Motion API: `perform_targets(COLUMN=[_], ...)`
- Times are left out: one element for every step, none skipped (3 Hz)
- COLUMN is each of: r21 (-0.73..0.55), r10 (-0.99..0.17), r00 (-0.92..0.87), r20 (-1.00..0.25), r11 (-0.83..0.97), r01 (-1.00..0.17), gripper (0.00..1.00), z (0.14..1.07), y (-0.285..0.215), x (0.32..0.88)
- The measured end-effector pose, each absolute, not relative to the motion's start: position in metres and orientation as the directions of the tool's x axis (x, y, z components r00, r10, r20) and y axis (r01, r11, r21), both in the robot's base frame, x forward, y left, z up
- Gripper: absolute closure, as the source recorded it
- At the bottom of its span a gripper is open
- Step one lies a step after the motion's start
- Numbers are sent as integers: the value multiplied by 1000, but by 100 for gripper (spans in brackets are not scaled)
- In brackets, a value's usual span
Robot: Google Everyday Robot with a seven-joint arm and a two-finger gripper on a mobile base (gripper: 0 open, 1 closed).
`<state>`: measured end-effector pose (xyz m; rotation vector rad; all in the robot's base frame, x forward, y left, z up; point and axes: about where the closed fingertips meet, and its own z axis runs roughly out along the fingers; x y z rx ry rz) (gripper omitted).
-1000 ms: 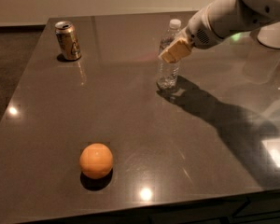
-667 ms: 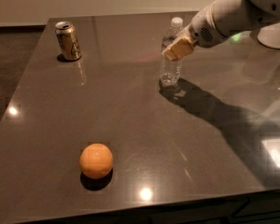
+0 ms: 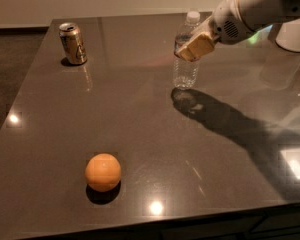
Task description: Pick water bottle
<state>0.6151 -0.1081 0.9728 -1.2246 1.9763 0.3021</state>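
The water bottle [image 3: 185,73] is clear and ribbed with a white cap, at the back right of the dark table [image 3: 140,114]. My gripper [image 3: 195,46] comes in from the upper right on a white arm. Its tan fingers [image 3: 200,45] are shut around the bottle's upper body, just below the cap. The bottle is upright and hangs a little above the tabletop, with its shadow below it.
A gold drink can [image 3: 73,43] stands at the back left. An orange ball [image 3: 103,172] lies near the front edge. A white object [image 3: 294,34] sits at the far right edge. The arm's shadow runs across the table's right side.
The gripper has risen slightly with the bottle in it; the bottle's base has left the table. The can and the orange have not moved.
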Motion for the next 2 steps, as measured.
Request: perform_targets(r21=[-196,-222], r10=[-662,-673], r00=[-220,-179], r20=[-717,-718], r11=[494,465], r01=[-847,-857], gripper=[100,100], z=[985,1007], y=[-113,-117], x=[607,591])
